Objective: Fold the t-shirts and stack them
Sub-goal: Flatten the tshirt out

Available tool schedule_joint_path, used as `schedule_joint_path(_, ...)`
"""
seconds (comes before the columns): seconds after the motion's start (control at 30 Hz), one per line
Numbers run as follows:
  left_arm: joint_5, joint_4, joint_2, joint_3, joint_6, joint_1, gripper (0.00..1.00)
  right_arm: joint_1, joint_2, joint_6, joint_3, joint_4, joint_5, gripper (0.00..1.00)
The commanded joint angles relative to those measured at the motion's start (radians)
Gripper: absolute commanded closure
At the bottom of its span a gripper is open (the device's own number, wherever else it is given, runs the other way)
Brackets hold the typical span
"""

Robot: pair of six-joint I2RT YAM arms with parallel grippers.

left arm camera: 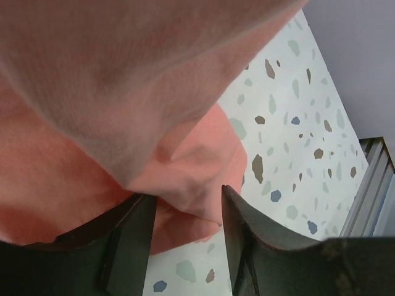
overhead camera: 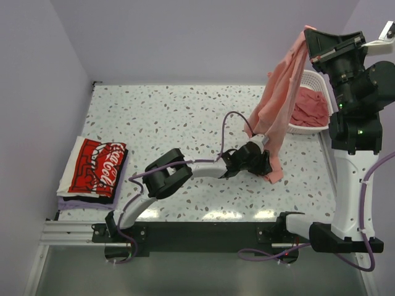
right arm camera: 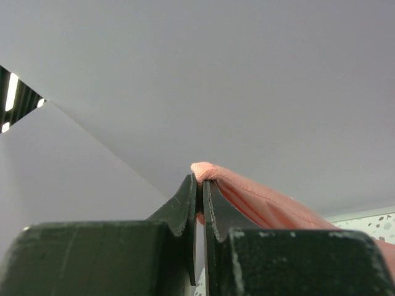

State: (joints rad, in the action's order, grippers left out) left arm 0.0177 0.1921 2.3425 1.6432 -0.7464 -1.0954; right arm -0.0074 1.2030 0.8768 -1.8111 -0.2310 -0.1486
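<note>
My right gripper is raised high at the back right and shut on the top edge of a salmon-pink t-shirt, which hangs down to the table. The pinched edge shows in the right wrist view. My left gripper is open at the shirt's lower end; in the left wrist view the pink cloth lies between its fingers. A folded white t-shirt with red-and-black logo lies on a pale purple one at the left.
A white slatted basket at the back right holds more salmon-pink shirts. The speckled table stretches between stack and basket. Walls close in the left, back and right sides.
</note>
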Motion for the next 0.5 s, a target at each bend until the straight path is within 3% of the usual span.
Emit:
schedule_joint_path(0.0, -0.009, 0.006, 0.012, 0.066, -0.019, -0.004, 0.50, 0.000, -0.026, -0.013, -0.002, 0.053, 0.012, 1.00)
schedule_joint_path(0.3, -0.001, 0.024, 0.003, 0.069, -0.021, -0.004, 0.64, 0.000, -0.036, -0.024, 0.010, 0.045, 0.024, 1.00)
schedule_joint_path(0.4, -0.001, 0.018, 0.001, 0.073, -0.016, -0.003, 0.74, 0.000, -0.037, -0.027, 0.019, 0.047, 0.030, 1.00)
schedule_joint_path(0.47, -0.001, 0.014, 0.000, 0.073, -0.013, -0.001, 0.86, 0.000, -0.040, -0.030, 0.022, 0.042, 0.034, 1.00)
